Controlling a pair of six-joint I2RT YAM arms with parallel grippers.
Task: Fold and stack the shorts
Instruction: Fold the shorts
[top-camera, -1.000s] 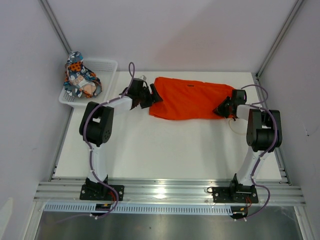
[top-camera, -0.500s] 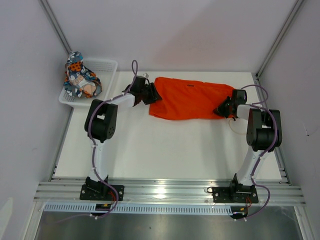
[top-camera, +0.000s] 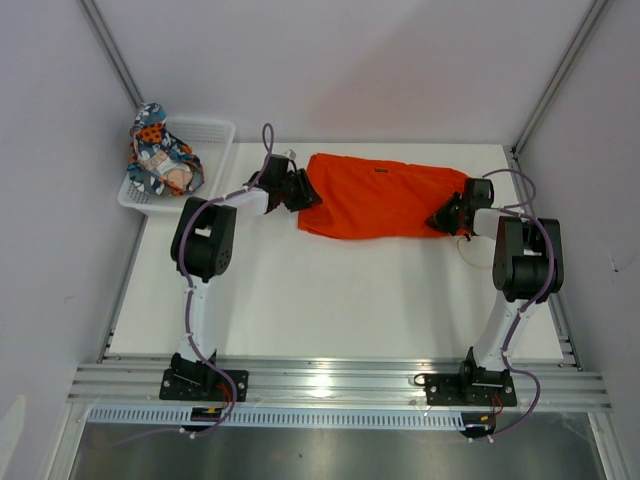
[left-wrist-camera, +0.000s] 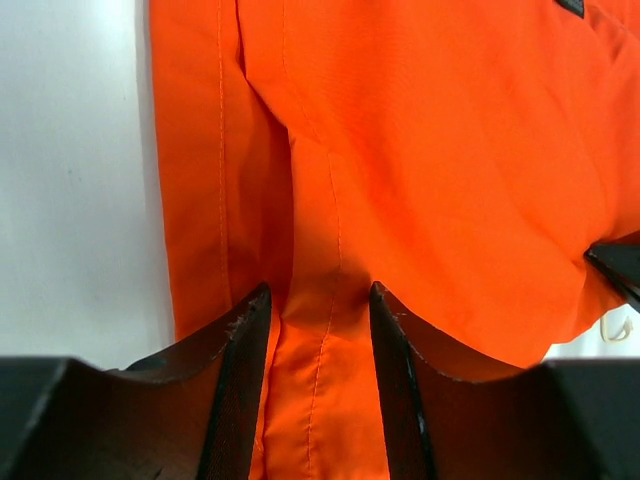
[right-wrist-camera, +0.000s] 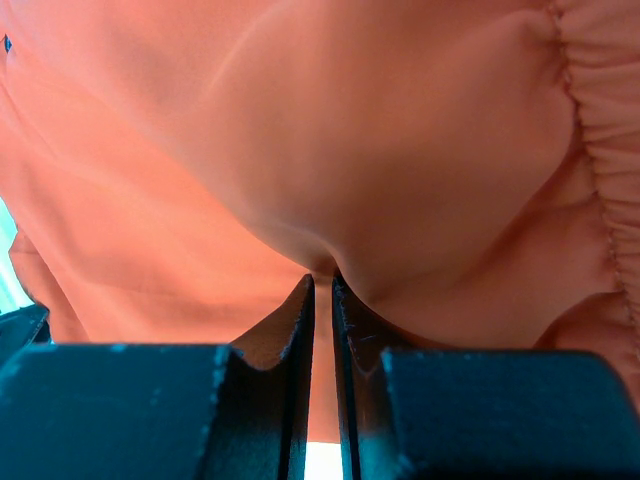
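White tabletop holds orange shorts, left end effector half-open astride one edge, right end effector pinching the other.

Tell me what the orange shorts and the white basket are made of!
The orange shorts look like thin, smooth, matte cloth. You can see stitched seams, soft creases and a gathered, stretchy-looking waistband. The basket looks like stiff white plastic, because its walls hold their shape and are full of little mesh holes. This is judged from looks only.

White table boxed in by pale lilac walls; aluminium rail along its near edge
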